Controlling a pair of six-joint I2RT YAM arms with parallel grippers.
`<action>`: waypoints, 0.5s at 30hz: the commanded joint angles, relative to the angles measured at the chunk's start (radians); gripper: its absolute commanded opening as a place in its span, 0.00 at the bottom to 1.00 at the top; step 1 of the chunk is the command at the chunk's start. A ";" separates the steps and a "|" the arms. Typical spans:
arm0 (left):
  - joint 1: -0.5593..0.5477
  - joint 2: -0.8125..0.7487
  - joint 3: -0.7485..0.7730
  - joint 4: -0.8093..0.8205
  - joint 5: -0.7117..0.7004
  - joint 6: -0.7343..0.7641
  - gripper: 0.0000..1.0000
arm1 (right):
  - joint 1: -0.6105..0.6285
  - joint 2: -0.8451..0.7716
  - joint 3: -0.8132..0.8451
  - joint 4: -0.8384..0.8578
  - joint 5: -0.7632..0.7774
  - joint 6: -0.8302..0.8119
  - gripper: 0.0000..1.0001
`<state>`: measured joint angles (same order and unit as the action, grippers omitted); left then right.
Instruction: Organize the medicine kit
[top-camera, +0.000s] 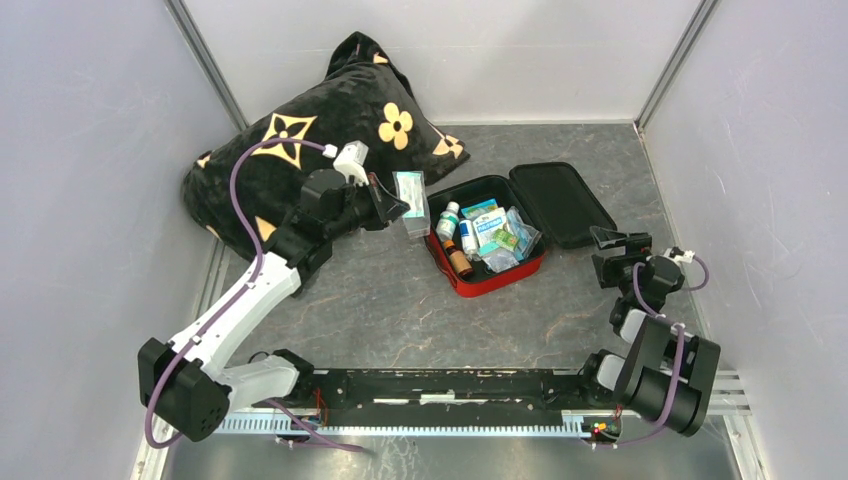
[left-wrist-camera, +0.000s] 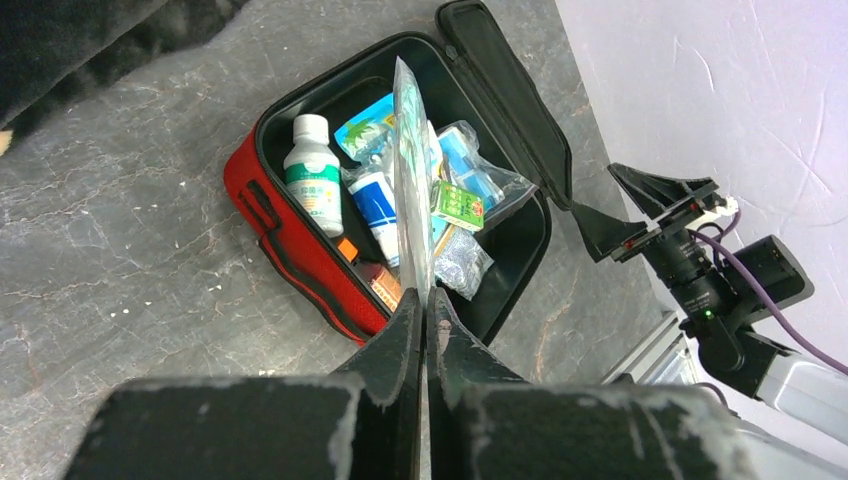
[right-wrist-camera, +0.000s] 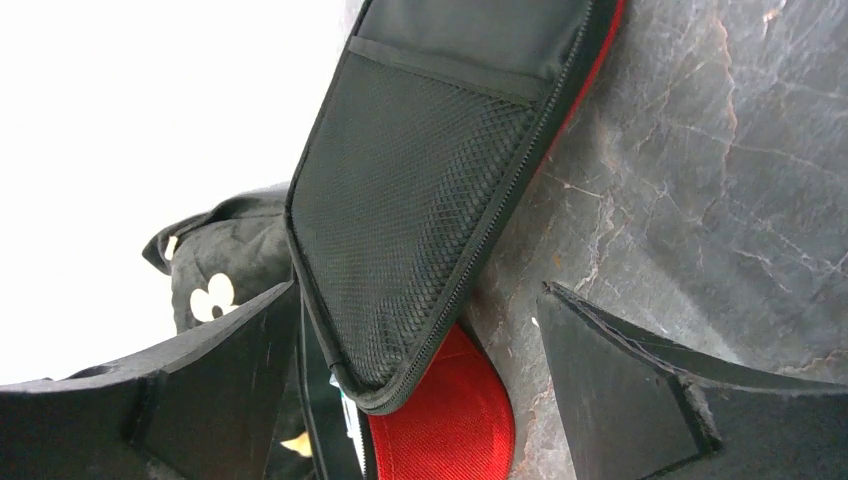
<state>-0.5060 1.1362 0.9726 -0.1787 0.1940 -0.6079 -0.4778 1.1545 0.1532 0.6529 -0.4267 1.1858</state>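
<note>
The red medicine kit (top-camera: 495, 280) lies open mid-table, its black lid (top-camera: 560, 203) folded back to the right. Inside are a white bottle (left-wrist-camera: 312, 185), a brown bottle (top-camera: 458, 262), a green packet (left-wrist-camera: 459, 205) and clear bags. My left gripper (top-camera: 395, 210) is shut on a flat pale packet (top-camera: 411, 203) and holds it above the kit's left edge. The left wrist view shows the packet edge-on (left-wrist-camera: 408, 170) over the kit (left-wrist-camera: 290, 250). My right gripper (top-camera: 612, 240) is open and empty, its jaws on either side of the lid's near corner (right-wrist-camera: 420, 200).
A black pillow with gold flowers (top-camera: 300, 140) lies at the back left, behind my left arm. Grey walls close in the table on the left, back and right. The right arm (left-wrist-camera: 720, 290) stands close to the kit's right side.
</note>
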 joint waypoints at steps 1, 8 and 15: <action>0.000 0.009 0.056 0.005 0.028 0.040 0.02 | -0.008 0.103 0.035 0.140 -0.062 0.086 0.94; 0.000 0.021 0.074 -0.010 0.025 0.041 0.02 | -0.008 0.215 0.104 0.121 -0.062 0.118 0.94; 0.000 0.044 0.094 -0.040 0.023 0.050 0.02 | -0.006 0.449 0.175 0.355 -0.091 0.297 0.87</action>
<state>-0.5060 1.1633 1.0111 -0.1947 0.1947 -0.6033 -0.4808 1.4994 0.2737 0.8204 -0.4877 1.3617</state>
